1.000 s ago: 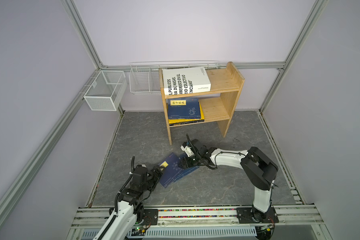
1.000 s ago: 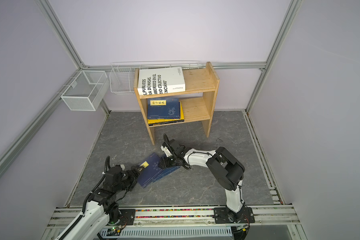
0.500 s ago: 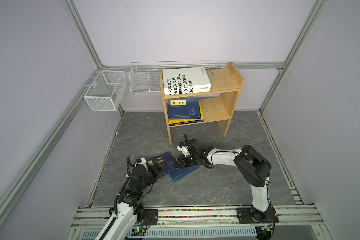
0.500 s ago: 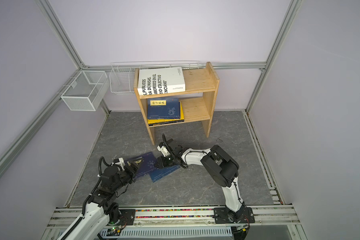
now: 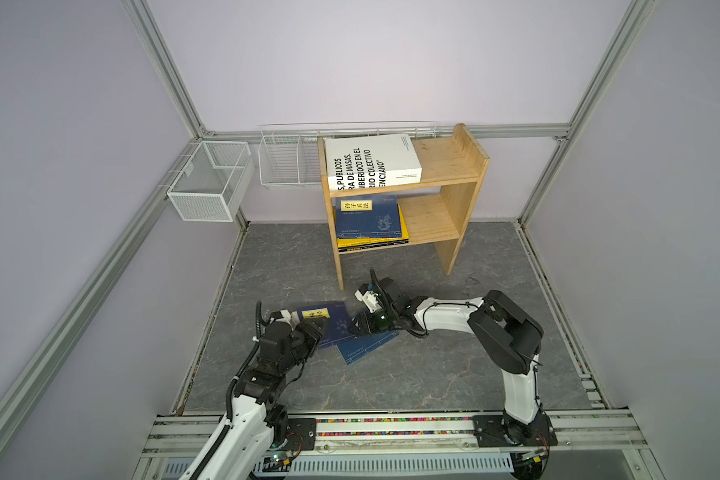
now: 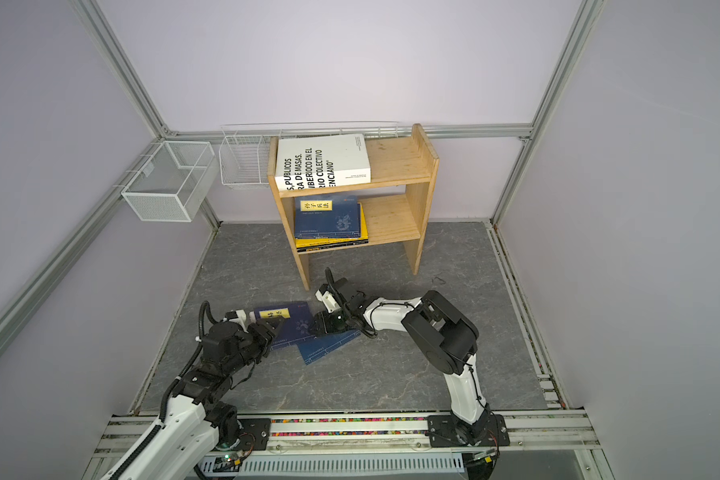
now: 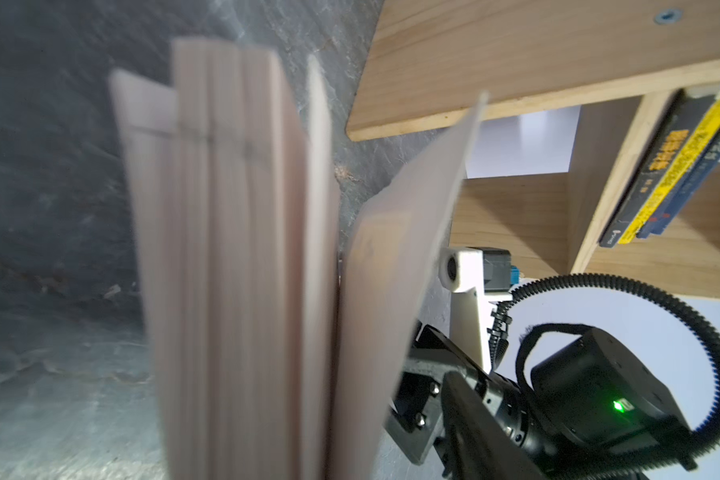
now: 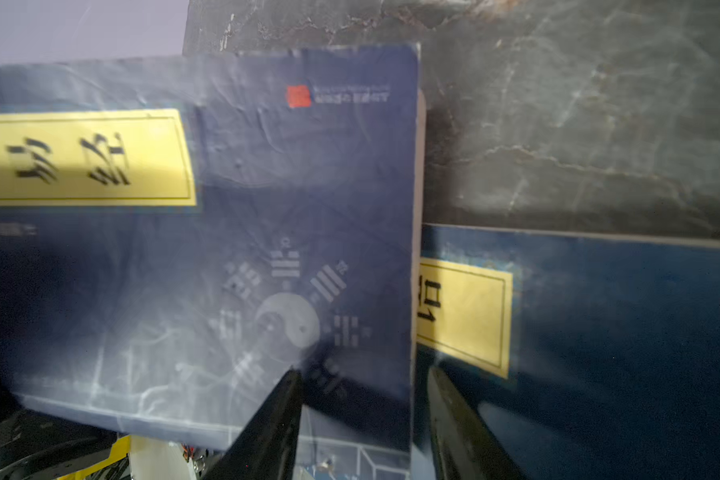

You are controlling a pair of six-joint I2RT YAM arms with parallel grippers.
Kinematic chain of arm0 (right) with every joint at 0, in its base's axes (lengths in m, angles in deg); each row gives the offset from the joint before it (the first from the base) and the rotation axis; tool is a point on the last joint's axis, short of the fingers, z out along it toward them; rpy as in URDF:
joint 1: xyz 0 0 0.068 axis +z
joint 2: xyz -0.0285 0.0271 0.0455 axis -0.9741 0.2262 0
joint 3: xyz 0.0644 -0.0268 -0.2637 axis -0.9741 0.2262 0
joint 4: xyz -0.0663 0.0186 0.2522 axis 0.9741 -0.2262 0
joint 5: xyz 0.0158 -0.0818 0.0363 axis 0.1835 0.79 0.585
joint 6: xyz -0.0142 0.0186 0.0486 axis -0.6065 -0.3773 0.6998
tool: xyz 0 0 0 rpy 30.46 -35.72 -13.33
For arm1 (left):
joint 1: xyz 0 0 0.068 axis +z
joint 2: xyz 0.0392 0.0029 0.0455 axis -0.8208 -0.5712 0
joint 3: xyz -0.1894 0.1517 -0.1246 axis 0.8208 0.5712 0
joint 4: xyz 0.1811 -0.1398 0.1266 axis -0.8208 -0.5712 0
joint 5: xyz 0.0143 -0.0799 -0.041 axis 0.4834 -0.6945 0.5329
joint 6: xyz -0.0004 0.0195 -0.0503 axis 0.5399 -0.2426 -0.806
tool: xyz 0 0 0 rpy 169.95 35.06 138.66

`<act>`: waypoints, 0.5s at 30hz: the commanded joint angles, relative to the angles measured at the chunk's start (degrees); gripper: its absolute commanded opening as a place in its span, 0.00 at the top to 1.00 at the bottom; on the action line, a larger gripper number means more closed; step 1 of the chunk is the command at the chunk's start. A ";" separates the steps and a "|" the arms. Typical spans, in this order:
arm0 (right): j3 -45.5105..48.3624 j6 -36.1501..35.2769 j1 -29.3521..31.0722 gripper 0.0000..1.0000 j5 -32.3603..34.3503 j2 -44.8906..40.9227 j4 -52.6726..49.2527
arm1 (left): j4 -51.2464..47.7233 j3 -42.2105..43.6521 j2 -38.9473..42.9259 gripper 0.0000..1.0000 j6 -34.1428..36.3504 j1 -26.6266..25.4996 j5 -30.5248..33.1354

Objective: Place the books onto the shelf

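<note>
Two thin navy books lie overlapped on the floor. The upper one (image 5: 335,324) (image 6: 296,322) (image 8: 267,208) bears a yellow label; the lower one (image 5: 366,347) (image 6: 329,347) (image 8: 599,332) sticks out to the right. My left gripper (image 5: 310,330) (image 6: 269,328) is at the upper book's left edge. Its fanned pages (image 7: 233,249) hide one finger; the other finger (image 7: 474,424) stands apart from the splayed cover. My right gripper (image 5: 360,328) (image 8: 366,399) is open astride that book's right edge. The pine shelf (image 5: 449,166) (image 6: 395,162) holds the white book (image 5: 371,164) on top and a navy book (image 5: 368,218) on yellow and black ones below.
Two white wire baskets (image 5: 211,187) (image 5: 289,160) hang on the back left frame. The shelf's left side panel (image 5: 337,266) stands just behind the right gripper. The arms' base rail (image 5: 391,428) runs along the front edge.
The upper navy book has slid left off the lower one. My left gripper has moved toward the shelf, still at its left edge, and its jaws have narrowed. The right gripper shifted slightly left.
</note>
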 commanded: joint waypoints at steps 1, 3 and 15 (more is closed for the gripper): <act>4.36 3.43 -2.85 0.43 2.75 -4.13 -3.28 | -4.81 -7.16 -0.60 0.87 12.20 -0.03 -0.32; 6.10 5.09 -4.84 0.38 1.86 -9.29 -2.00 | -8.87 -11.46 -2.34 0.91 19.41 -0.10 -0.20; 5.54 9.93 -13.98 0.04 -6.58 -32.17 -10.99 | -14.45 -26.91 -15.42 1.00 42.59 -21.00 11.76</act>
